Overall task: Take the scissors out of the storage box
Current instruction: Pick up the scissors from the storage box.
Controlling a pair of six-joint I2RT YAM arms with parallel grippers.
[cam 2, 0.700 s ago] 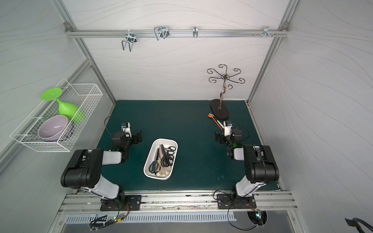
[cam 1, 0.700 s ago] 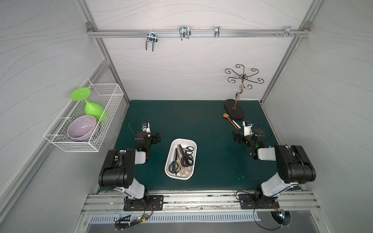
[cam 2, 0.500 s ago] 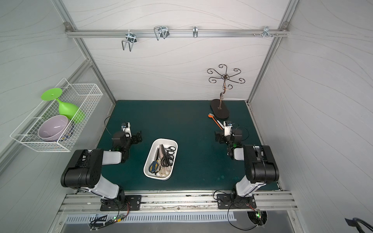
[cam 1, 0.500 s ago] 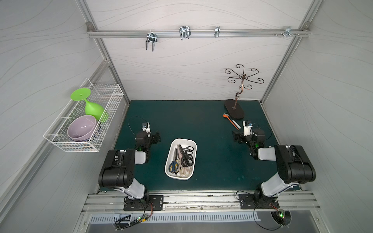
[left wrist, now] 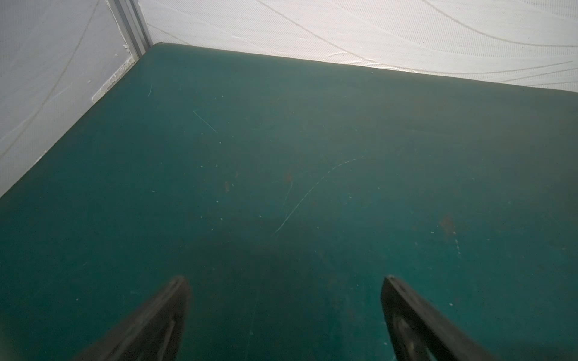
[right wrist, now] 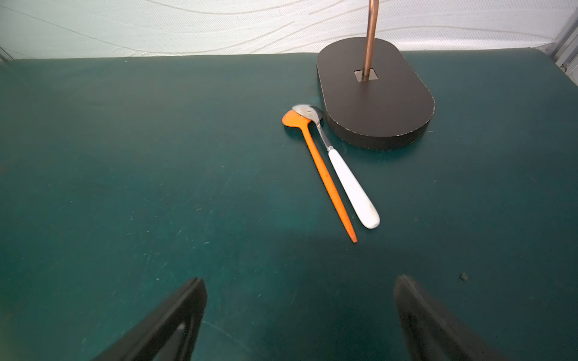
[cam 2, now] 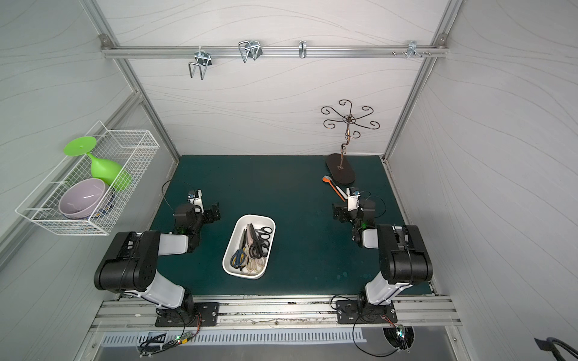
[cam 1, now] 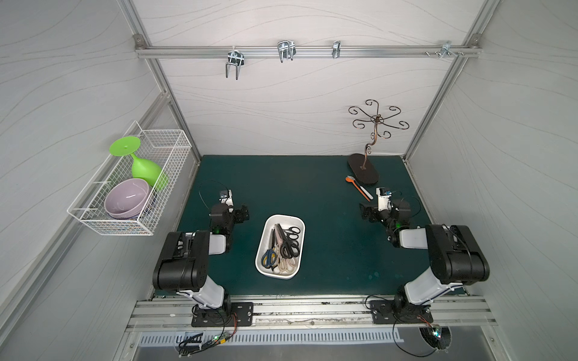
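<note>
The storage box (cam 1: 261, 250) (cam 2: 230, 247), a shallow white tub, lies on the green mat between the two arms in both top views. Several scissors (cam 1: 285, 247) (cam 2: 255, 245) lie piled inside it: black-handled pairs, a blue and yellow pair and a cream-handled pair. My left gripper (cam 1: 240, 215) (cam 2: 214, 212) hovers low to the left of the box, open and empty. My right gripper (cam 1: 367, 214) (cam 2: 339, 214) is well to the right of the box, also open and empty. The left wrist view shows my left gripper (left wrist: 284, 281) over bare mat. The right wrist view shows my right gripper (right wrist: 300, 283) over mat too.
An orange spoon (right wrist: 319, 168) and a white-handled spoon (right wrist: 350, 184) lie beside the dark oval base of a curly metal stand (cam 1: 362, 170), just beyond my right gripper. A white wire basket (cam 1: 156, 184) on the left wall holds a green goblet and a purple bowl.
</note>
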